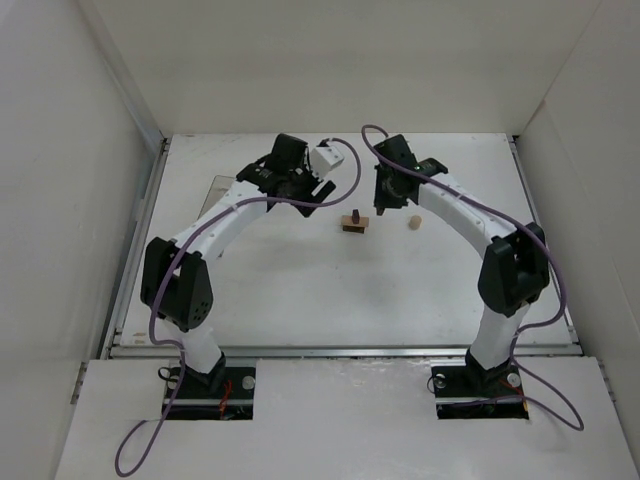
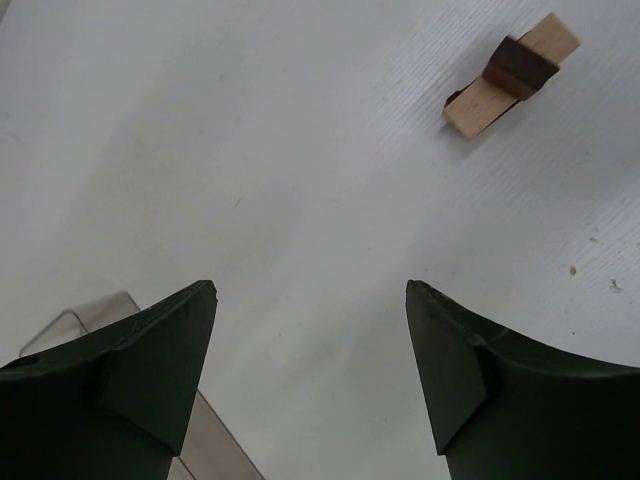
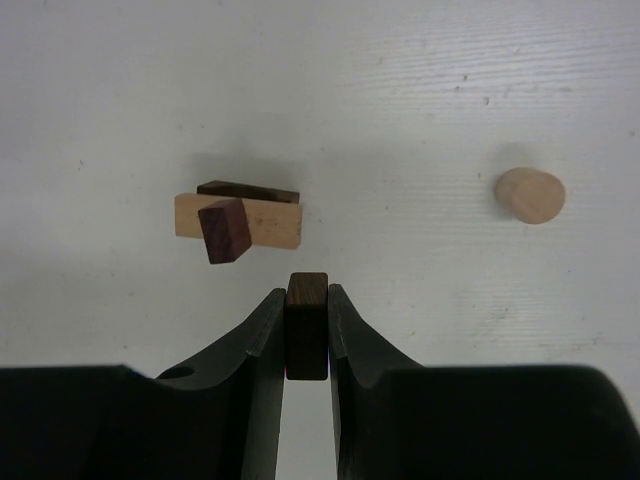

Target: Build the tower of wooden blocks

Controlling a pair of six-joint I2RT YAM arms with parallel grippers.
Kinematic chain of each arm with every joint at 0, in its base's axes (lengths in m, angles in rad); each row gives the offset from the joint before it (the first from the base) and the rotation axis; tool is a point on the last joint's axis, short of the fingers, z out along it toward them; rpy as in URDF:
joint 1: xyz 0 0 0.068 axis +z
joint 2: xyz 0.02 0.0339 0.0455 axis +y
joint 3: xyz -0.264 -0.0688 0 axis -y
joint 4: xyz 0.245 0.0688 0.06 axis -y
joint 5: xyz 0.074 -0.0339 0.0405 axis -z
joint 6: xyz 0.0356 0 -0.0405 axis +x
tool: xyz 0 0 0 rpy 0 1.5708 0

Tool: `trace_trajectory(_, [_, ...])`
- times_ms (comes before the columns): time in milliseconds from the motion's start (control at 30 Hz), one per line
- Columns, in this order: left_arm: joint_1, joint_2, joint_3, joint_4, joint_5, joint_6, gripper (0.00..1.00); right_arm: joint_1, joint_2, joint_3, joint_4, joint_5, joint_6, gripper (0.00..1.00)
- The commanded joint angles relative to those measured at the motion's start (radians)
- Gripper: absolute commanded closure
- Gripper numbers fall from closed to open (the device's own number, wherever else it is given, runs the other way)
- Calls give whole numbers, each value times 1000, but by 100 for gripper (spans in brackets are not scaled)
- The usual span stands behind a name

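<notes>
From above we see the tan slab [image 1: 353, 227] mid-table, pale cylinder [image 1: 412, 223] to its right. At our left wrist the left gripper [image 2: 310, 340] gapes, released. At our right wrist the right gripper [image 3: 306, 296] clamps a dark cube [image 3: 306, 325] just short of the slab

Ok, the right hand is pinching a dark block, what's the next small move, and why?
Probably ease the right hand left until its dark block is over the tan slab. The block is clamped just short of the slab, whose middle already carries a dark cube.
</notes>
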Motion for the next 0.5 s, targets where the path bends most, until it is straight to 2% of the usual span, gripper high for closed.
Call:
trace_trajectory(0, [24,-91,-56,21,-78,-120,26,33,11,46,-23,39,43,100])
trace_trajectory(133, [33,-110,-98,35,-109,-169,26,53,77,113,-55,62,64,100])
trace_trajectory(467, [64,-142,-139,93,-151,-215,27,73,139,123,-59,78,116,100])
